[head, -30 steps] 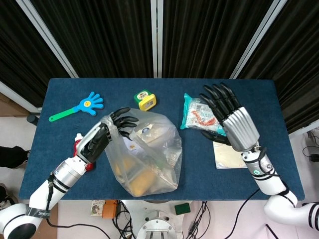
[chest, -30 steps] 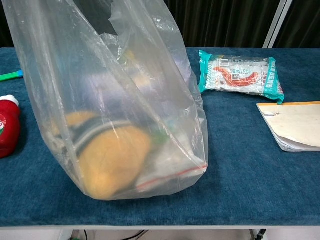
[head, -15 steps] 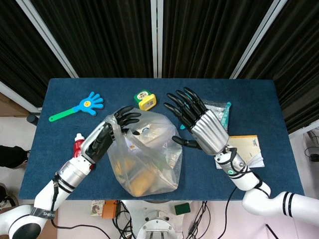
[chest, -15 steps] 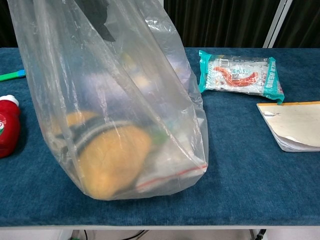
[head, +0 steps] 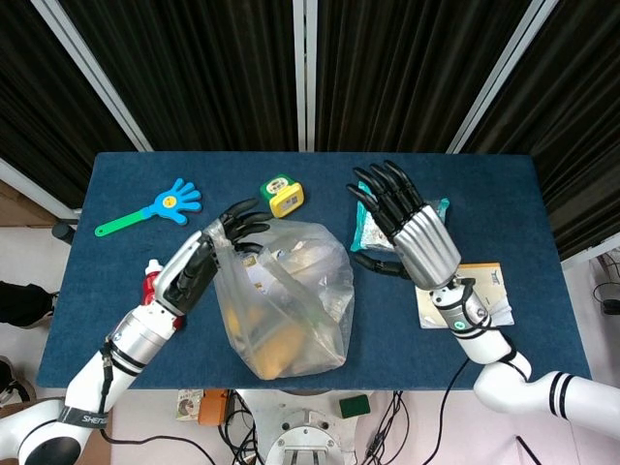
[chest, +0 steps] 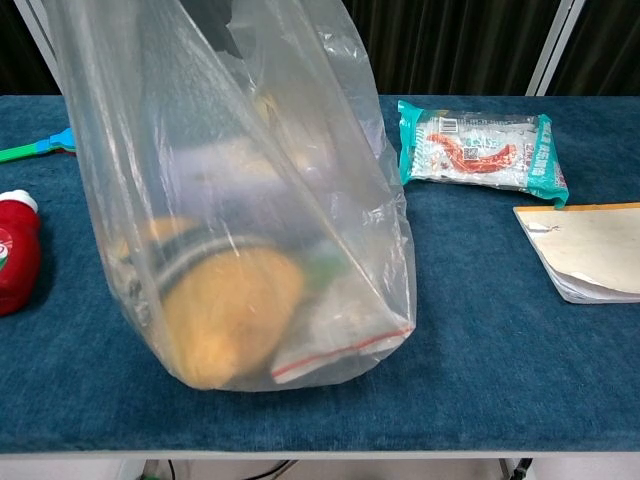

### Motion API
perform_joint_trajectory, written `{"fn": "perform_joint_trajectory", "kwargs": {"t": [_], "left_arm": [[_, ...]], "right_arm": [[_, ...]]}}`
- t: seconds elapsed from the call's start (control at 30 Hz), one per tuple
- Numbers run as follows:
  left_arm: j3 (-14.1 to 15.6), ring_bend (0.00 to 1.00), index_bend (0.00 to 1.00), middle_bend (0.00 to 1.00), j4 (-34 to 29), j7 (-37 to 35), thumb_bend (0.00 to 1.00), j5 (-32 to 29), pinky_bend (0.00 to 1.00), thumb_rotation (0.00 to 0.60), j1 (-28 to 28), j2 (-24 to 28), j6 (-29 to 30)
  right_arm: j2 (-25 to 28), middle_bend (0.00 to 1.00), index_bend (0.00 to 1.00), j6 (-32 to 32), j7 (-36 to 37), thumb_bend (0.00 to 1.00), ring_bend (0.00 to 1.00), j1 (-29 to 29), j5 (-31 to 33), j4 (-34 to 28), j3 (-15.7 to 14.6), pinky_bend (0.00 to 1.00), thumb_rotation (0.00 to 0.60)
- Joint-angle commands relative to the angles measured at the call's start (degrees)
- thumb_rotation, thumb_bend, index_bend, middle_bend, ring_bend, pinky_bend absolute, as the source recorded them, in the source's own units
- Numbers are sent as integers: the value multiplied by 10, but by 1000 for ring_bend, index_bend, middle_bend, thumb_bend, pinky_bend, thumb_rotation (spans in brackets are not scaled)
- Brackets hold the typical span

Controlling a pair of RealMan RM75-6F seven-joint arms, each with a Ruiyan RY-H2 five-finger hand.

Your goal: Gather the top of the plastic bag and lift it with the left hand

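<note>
The clear plastic bag [head: 286, 305] stands mid-table with an orange striped item and a small zip pouch inside. My left hand [head: 211, 254] is hooked through the bag's top left handle, fingers open, the plastic looped over the hand. In the chest view the bag [chest: 250, 220] hangs tall and taut, its bottom left corner slightly off the cloth, and the left hand [chest: 212, 22] shows only as a dark shape behind the plastic at the top. My right hand [head: 409, 231] hovers to the right of the bag over the snack packet, fingers spread, holding nothing.
A teal snack packet [chest: 478, 148] and a notebook [chest: 585, 250] lie right of the bag. A red bottle [chest: 15, 250] sits at the left. A blue clapper toy [head: 160, 206] and a yellow tape measure [head: 282, 195] lie behind the bag.
My right hand moved left toward the bag, then drew back part of the way. The left hand pulled the bag's top up, so the bag stands narrower and its bottom left rose a little.
</note>
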Motion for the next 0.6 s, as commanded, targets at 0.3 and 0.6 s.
{"fn": "perform_joint_trajectory", "kwargs": {"t": [0.3,0.6], "left_arm": [[-8,116,73,133,-8,28,78,-20,333,166,-17,-6,-20],[-23,110,69,126,-8,63,78,-61,337,173,-35,-17,-18]], "right_arm": [[-26,0,0,7,84,24,0,-1,28,41,-6,0,600],[-86,0,0,3,135,24,0,24,36,75,-3,0,600]]}}
